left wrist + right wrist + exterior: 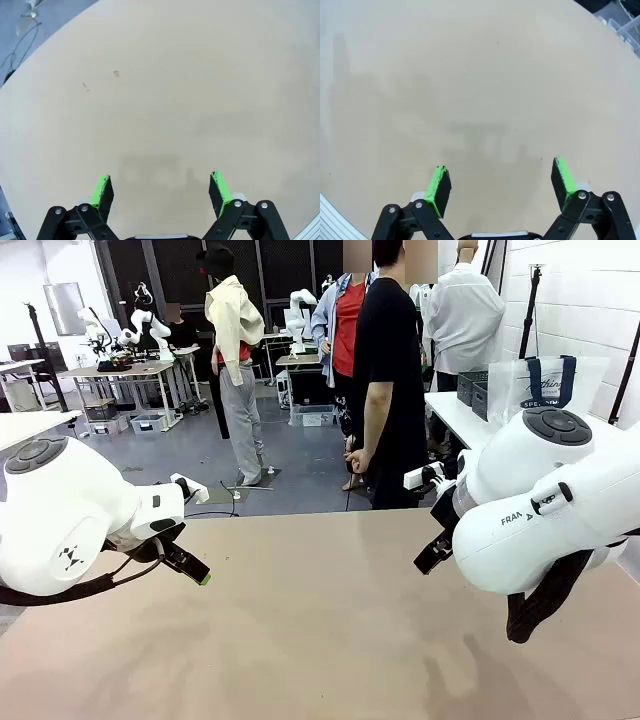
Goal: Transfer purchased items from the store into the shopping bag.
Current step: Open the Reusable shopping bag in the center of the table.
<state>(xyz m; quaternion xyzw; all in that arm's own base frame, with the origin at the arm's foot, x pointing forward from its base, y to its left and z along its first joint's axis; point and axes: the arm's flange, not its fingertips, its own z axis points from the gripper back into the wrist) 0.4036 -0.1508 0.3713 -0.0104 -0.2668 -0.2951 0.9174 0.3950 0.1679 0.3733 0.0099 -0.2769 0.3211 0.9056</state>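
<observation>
While nothing of the task lies on the table (320, 630) itself, both arms hang over its near half, one by the left edge and one by the right. The left gripper (160, 187) has its jaws spread wide, the green pads (102, 192) well apart, with bare tabletop and a few faint marks below. The right gripper (502, 182) is spread just as wide and holds nothing, and it looks down at plain tabletop as well.

The shopping bag (545, 385) stands upright on a white side table (455, 412) beyond the far right corner. Its broad face is turned toward the robot, and its navy handles and logo show. Just beside it, on its left, sits the dark grey store basket (476, 388). What the basket holds is too small to tell from here. A person (388, 360) in a black top stands at the far edge near the middle, side-on, with one hand (358, 460) hanging low and empty.

What the coming move turns on is that bag and basket lie away to the far right, off this table, and well apart from both grippers. The right arm is the nearer of the two, yet I judge neither can reach them there. Most likely the person has to bring the basket and bag across first, so the transfer has not yet begun.
</observation>
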